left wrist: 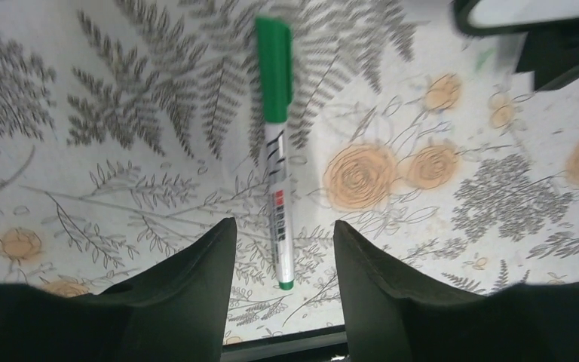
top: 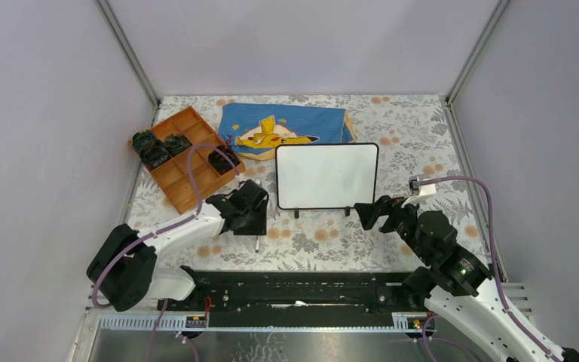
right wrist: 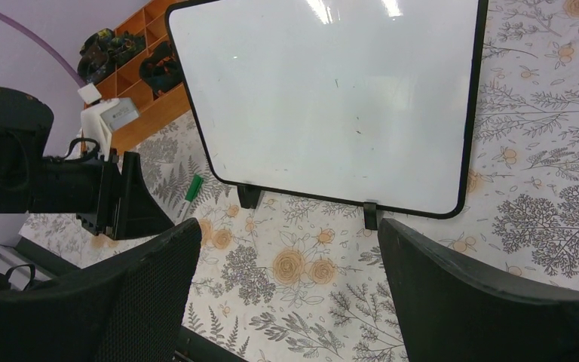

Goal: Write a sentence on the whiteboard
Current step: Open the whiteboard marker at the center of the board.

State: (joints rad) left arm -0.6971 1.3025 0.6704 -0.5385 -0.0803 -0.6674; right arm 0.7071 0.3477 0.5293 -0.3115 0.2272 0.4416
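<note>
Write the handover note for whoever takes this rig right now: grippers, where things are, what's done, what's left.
Left gripper: open, low over the green marker, which lies flat on the flowered table cover between its fingers, not gripped.
Right gripper: open, empty, facing the whiteboard from the near side.
The whiteboard stands on its feet mid-table, blank apart from faint specks.
Done: nothing written yet.
Left: grasp the marker, uncap it if needed, write the sentence.
</note>
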